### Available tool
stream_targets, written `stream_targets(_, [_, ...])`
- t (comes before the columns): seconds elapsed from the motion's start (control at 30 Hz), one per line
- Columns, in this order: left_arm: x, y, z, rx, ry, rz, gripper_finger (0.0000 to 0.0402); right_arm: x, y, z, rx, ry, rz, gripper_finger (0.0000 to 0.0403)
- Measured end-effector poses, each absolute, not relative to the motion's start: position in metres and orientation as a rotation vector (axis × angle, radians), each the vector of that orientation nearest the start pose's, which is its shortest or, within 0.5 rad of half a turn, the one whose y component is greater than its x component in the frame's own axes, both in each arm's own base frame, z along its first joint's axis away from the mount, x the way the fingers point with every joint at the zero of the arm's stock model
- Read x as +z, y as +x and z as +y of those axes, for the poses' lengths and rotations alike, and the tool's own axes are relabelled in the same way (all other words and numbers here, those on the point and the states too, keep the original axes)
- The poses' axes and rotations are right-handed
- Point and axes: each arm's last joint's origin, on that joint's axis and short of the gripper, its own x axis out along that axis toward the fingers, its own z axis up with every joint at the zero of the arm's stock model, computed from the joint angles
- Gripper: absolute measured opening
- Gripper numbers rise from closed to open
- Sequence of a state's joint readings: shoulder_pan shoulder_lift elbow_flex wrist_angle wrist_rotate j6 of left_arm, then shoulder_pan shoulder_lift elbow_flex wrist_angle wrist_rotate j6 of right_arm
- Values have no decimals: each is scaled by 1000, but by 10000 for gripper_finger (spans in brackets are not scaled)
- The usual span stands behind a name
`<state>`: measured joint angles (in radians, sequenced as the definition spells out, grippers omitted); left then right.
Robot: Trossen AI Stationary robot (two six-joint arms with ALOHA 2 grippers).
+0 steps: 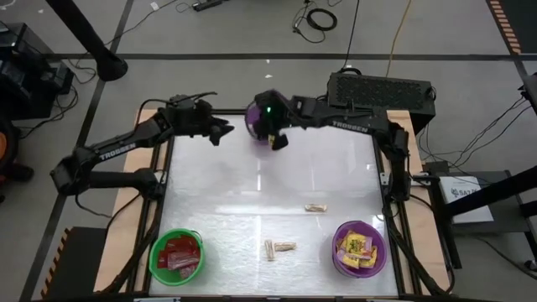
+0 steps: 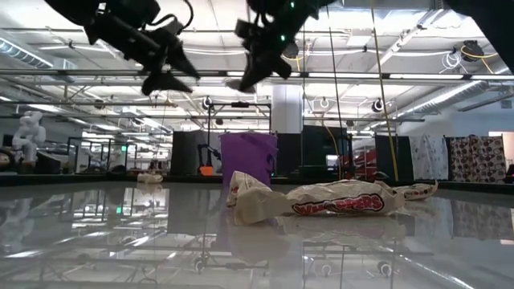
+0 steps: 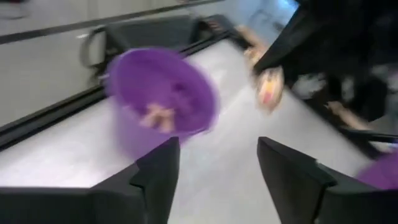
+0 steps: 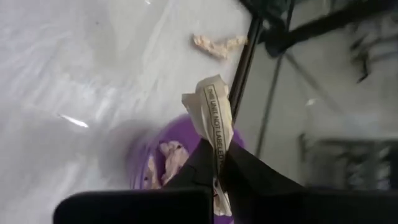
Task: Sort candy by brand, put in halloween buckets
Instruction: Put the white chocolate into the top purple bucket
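A purple bucket (image 1: 253, 122) stands at the table's far edge with tan twisted pieces (image 4: 166, 157) inside. My right gripper (image 1: 277, 141) hangs over it, shut on a tan candy (image 4: 214, 115). My left gripper (image 1: 223, 131) is open just left of that bucket, above the table, with nothing between its fingers (image 3: 158, 171). At the near edge, a green bucket (image 1: 156, 252) holds red packets and a second purple bucket (image 1: 379, 262) holds yellow ones. Loose tan pieces (image 1: 315, 207) (image 1: 279, 248) lie flat on the table. My right gripper pinches the tan candy between its two fingers, and a twisted wrapper end (image 4: 212, 106) sticks out past the fingertips. The fingers slant down from the table's right side. The candy is lifted clear, above the far purple bucket's rim (image 4: 140, 146).
Another tan piece (image 4: 217, 45) lies on the table by the black frame rail (image 4: 245, 56). A dark box with a grille sits beyond the far right corner. The middle of the white tabletop (image 1: 252, 180) is free room.
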<state>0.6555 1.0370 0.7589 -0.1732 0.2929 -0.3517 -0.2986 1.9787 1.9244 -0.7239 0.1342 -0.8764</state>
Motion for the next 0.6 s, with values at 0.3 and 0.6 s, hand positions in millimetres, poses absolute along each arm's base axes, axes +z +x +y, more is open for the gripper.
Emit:
stream_targets(0.3, [254,155,137,790,-620,610,251,308,412,-190,-130,-431,860,38])
stream_targets(0.6, [249,152,134,803,-636,670,251,283,408,-225,-239,-172,872,91])
